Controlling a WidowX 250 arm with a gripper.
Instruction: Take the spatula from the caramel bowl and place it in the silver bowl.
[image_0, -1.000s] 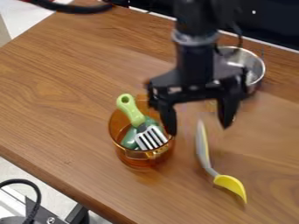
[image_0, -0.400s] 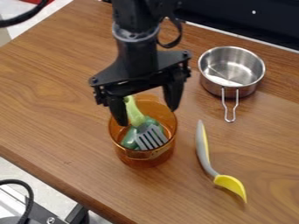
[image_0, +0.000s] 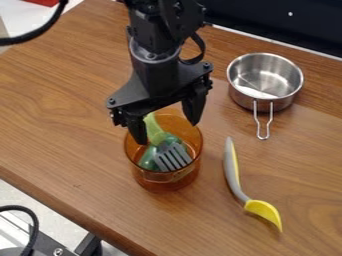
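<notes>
1. An open end effector (image_0: 167, 133) hangs over an amber plastic cup (image_0: 157, 184), its fingers apart on either side of the spatula's green handle.
2. The slotted spatula (image_0: 172, 157) leans inside that cup, ungripped.
3. The small silver saucepan (image_0: 280, 76) stands apart on the worktop (image_0: 80, 125).
4. Grasping appears imminent; lifting, carrying and placing remain.

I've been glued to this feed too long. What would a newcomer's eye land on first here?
Probably the big black tool, hanging open over the amber bowl, where a spatula with a light green handle sits. Next, likely the shiny silver pan at the upper right, its wire handle towards the camera. Then the grey-and-yellow spoon, lying on the wood right of the bowl.
</notes>
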